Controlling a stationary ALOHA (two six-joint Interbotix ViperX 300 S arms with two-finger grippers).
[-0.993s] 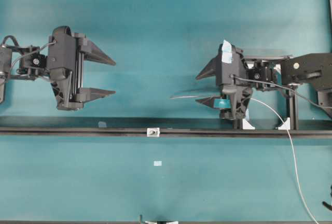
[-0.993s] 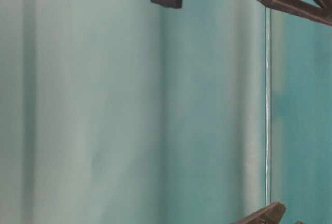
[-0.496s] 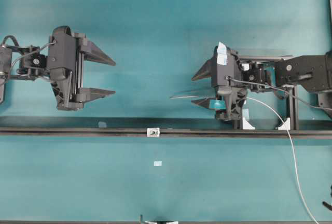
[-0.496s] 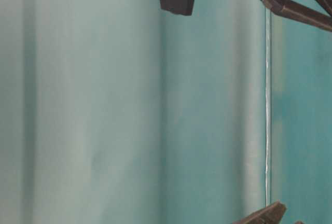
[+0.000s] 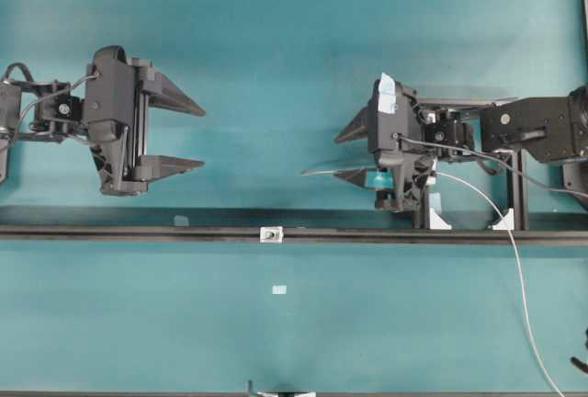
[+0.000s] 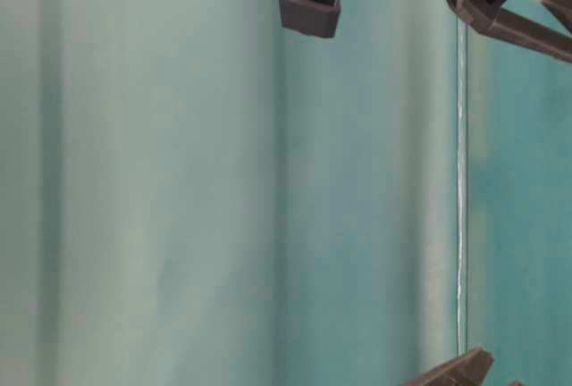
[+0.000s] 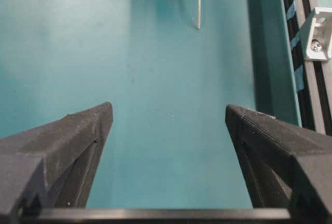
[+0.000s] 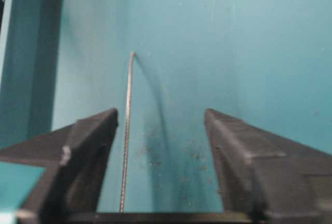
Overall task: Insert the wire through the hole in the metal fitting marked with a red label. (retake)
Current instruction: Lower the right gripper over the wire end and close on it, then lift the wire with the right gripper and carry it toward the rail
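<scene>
One wire (image 5: 514, 259) here, thin and silvery. Its free end pokes out on the teal table (image 5: 276, 48) between the right gripper (image 5: 342, 153) fingers, closer to one finger than the other, and not pinched as far as the right wrist view shows. The rest loops back past the gripper and trails off toward the bottom right edge of the overhead view. The jaws are spread with a clear gap.

One metal fitting (image 5: 270, 233), tiny and squarish with a dark centre, sits on the single black rail (image 5: 110, 230), well apart from the wire tip.

Left gripper (image 5: 204, 138) hangs wide open over bare table, holding nothing. One small pale tape square (image 5: 279, 289) lies below the rail.
</scene>
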